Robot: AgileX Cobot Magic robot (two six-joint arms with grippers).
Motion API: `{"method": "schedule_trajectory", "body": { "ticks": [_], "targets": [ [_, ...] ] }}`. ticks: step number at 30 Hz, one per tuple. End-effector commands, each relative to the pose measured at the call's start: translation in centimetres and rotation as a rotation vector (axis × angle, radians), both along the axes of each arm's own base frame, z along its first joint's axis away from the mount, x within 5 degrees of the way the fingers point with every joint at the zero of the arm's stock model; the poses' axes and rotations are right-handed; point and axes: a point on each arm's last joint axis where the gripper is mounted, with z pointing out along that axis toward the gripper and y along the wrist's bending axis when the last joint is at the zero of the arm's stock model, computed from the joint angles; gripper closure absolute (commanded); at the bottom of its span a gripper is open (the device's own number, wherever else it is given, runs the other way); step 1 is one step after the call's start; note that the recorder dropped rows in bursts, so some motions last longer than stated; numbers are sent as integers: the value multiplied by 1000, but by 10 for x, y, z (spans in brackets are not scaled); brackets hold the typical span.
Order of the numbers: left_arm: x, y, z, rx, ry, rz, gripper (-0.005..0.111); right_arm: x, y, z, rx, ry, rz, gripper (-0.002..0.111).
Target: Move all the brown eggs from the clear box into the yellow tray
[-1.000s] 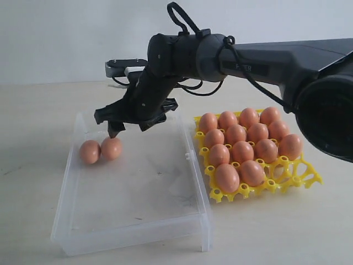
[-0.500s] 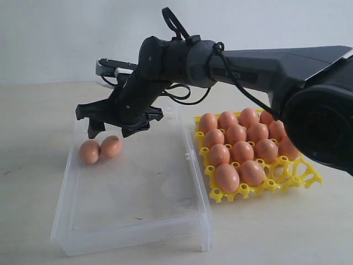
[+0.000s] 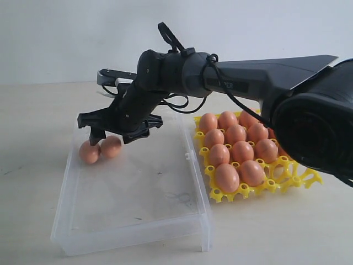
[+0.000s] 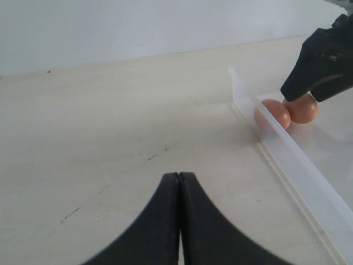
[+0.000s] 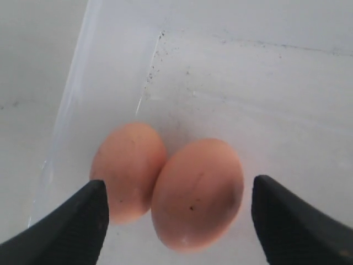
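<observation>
Black right tool [image 3: 112, 134] lowered, jaws wide, over two brown eggs [image 3: 111, 147].

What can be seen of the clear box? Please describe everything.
The clear box is a shallow rectangular box of transparent, colourless plastic with low walls and a small clasp on the side facing the yellow tray. It lies open on the pale table. Its scuffed floor is bare except for two brown eggs, touching each other in its far left corner. The open right gripper hangs just above them.
</observation>
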Motion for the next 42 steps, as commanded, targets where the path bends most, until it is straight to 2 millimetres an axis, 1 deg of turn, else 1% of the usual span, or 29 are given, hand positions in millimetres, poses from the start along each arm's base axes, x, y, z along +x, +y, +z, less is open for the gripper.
{"method": "schedule_trajectory", "body": {
  "ticks": [1, 6, 11, 16, 21, 23, 24, 26, 28, 30, 31, 33, 35, 39, 42],
  "targets": [
    [0, 0, 3, -9, -18, 0, 107, 5, 0, 5, 7, -44, -24, 38],
    [0, 0, 3, -9, -18, 0, 107, 11, -7, 4, -12, -48, -84, 41],
    [0, 0, 3, -9, -18, 0, 107, 12, -7, 3, -9, -52, -88, 41],
    [0, 0, 3, -9, -18, 0, 107, 12, -6, -6, -15, -35, -91, 41],
    [0, 0, 3, -9, -18, 0, 107, 7, -2, -18, -24, 0, -82, 41],
    [0, 0, 3, -9, -18, 0, 107, 6, -2, -21, -31, 15, -80, 43],
    [0, 0, 3, -9, -18, 0, 107, 5, -2, -23, -39, 26, -75, 46],
    [0, 0, 3, -9, -18, 0, 107, 4, -2, -25, -43, 36, -73, 58],
    [0, 0, 3, -9, -18, 0, 107, 3, -2, -26, -52, 42, -61, 78],
    [0, 0, 3, -9, -18, 0, 107, 3, -2, -26, -62, 20, -26, 101],
    [0, 0, 3, -9, -18, 0, 107, 3, -2, -24, -69, 0, 6, 108],
    [0, 0, 3, -9, -18, 0, 107, 3, -3, -19, -77, -35, 48, 108],
    [0, 0, 3, -9, -18, 0, 107, 4, -4, -8, -82, -87, 78, 108],
    [0, 0, 3, -9, -18, 0, 107, 7, -13, 29, -94, -297, 80, 108],
    [0, 0, 3, -9, -18, 0, 107, -5, -30, 54, -8, -445, 8, 108]
  ]
}}
